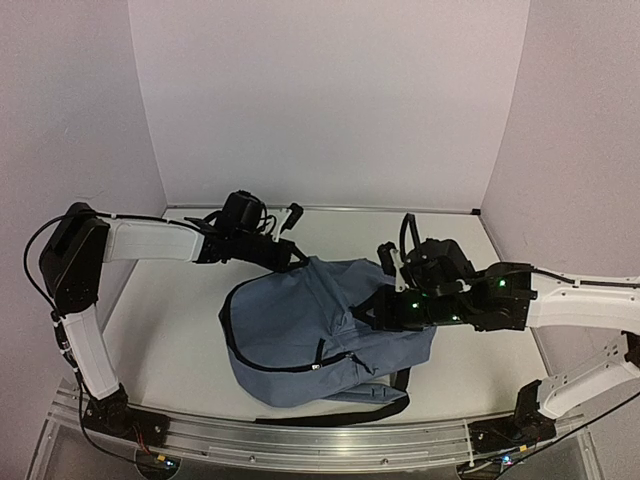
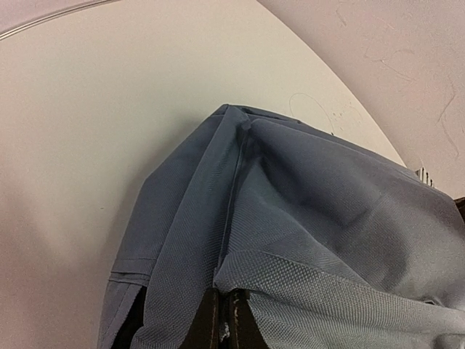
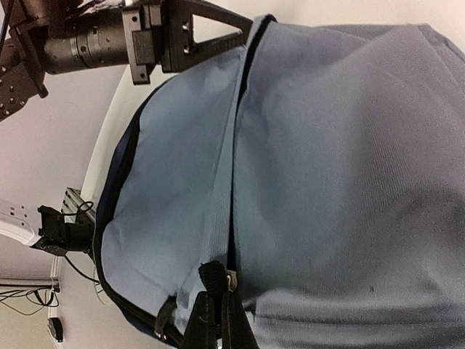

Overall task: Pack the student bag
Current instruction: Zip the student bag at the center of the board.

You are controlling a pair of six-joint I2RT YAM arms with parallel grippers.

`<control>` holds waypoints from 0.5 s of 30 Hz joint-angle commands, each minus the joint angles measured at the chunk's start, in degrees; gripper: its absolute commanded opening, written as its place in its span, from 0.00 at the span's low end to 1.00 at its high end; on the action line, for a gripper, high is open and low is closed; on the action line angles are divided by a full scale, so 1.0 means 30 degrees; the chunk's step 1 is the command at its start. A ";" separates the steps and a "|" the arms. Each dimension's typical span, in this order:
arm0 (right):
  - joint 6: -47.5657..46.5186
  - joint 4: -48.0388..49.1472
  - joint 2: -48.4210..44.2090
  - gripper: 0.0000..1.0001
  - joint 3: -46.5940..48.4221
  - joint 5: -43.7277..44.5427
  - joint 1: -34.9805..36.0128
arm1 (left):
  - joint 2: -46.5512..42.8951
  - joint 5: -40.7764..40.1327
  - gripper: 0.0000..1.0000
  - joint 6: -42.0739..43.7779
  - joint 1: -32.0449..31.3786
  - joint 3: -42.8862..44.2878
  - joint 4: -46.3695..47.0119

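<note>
The student bag (image 1: 300, 330) on the desk (image 1: 170, 310) is clenched by the left jaws and the right jaws, seemingly for the opening step, and next its zipper (image 3: 234, 218) must be drawn apart.

White table (image 1: 165, 310) fills the middle of the top view, with a pale lilac back wall (image 1: 330, 100) at 12 o'clock, left side wall (image 1: 70, 100) at 9-10 and right side wall (image 1: 580, 120) at 2-3. Aluminium rail (image 1: 300, 437) runs along the table's near edge at 6 o'clock, thin wires (image 1: 150, 455) near its 7 o'clock end. In the left wrist view, faint scuff marks (image 2: 385, 51) show on the wall at 1 o'clock.
</note>
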 commanded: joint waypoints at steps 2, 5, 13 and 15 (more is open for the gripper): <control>0.1583 -0.1269 -0.1427 0.00 -0.1480 -0.0976 0.0434 | -0.0089 -0.3681 0.00 -0.0575 0.1773 0.0281 0.1868; 0.1645 -0.1039 -0.1046 0.00 -0.1833 -0.0900 0.0417 | 0.0063 -0.3491 0.00 -0.0666 0.1812 0.0288 0.2091; 0.1114 -0.0933 -0.0546 0.12 -0.1086 0.0423 0.0432 | 0.0081 -0.3167 0.00 -0.1260 0.2237 0.0381 0.2067; 0.0581 -0.0948 -0.0406 0.26 -0.0439 0.1455 0.0433 | 0.0110 -0.2666 0.00 -0.1908 0.2826 0.0619 0.1856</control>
